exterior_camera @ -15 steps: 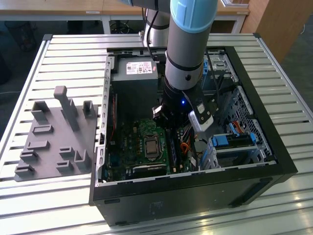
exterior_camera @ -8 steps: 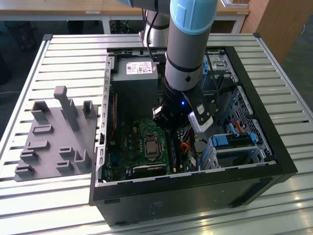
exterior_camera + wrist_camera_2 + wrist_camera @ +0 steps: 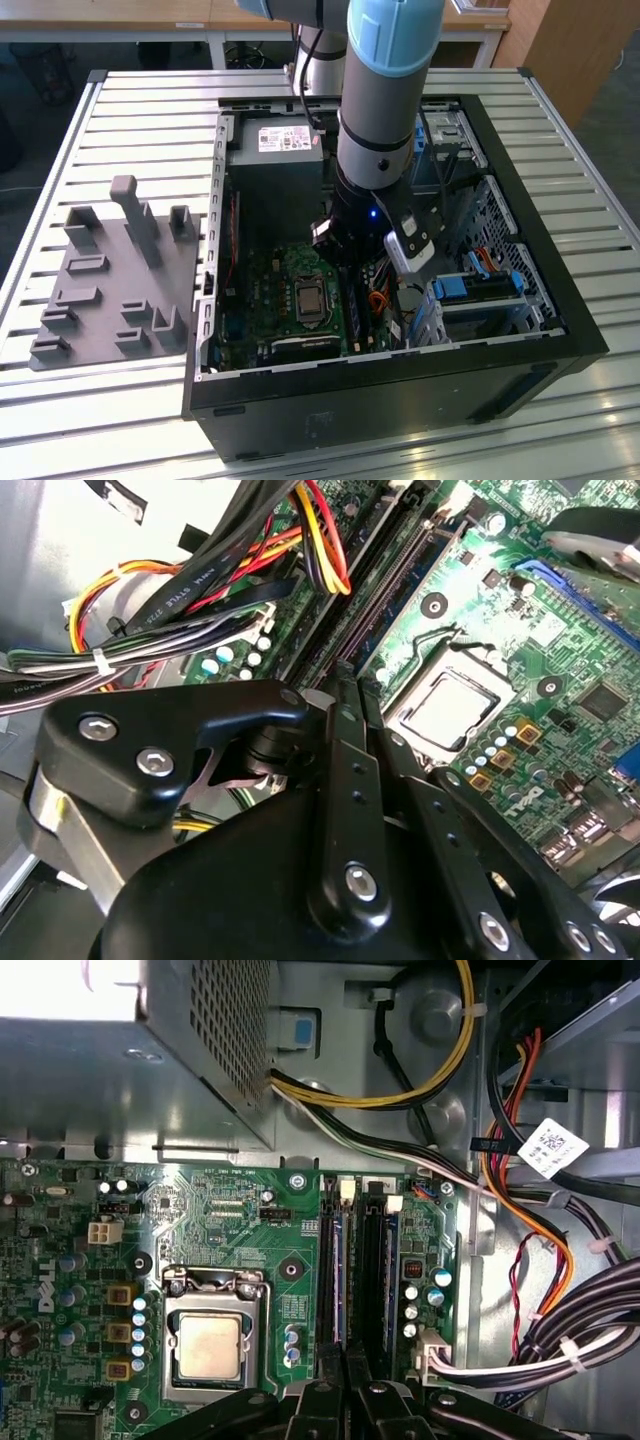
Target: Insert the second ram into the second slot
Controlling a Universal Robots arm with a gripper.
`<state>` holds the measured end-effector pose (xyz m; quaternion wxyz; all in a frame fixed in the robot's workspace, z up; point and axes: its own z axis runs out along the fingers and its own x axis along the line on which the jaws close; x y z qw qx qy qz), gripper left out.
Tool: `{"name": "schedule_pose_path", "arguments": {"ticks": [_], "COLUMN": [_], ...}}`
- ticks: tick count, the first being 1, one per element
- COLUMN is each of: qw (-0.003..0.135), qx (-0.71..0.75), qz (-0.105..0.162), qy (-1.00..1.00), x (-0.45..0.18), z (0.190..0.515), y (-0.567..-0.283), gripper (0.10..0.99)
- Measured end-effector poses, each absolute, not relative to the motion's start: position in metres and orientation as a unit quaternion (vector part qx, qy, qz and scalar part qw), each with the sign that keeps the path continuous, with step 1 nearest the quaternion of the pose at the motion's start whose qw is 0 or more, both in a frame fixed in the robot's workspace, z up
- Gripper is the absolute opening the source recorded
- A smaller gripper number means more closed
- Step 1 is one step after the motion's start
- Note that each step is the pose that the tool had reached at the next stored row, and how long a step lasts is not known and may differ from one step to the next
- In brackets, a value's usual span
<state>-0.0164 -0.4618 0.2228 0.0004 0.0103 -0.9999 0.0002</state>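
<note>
While the gripper [image 3: 345, 1400] hung low over the motherboard [image 3: 230, 1230], its jaws sat pressed together above the RAM slots [image 3: 355, 1270], gripping nothing visible.

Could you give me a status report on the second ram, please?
Hand down in the case, at the memory slots. Second ram: cannot tell whether seated. Cable bundle beside, clear of slots.

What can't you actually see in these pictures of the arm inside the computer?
- What the gripper carries, if anything: exterior view, the arm blocks it.
- Near ends of the memory slots: first wrist view, under the gripper.
- Part of the motherboard: first wrist view, cut off by the picture's edge.
</note>
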Motion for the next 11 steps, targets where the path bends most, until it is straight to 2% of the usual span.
{"name": "schedule_pose_path", "arguments": {"ticks": [11], "qw": [0.001], "qx": [0.010], "qz": [-0.006], "qy": [-1.000], "x": [-0.0164], "z": [0.2213], "y": [-0.4617], "gripper": [0.129]}}
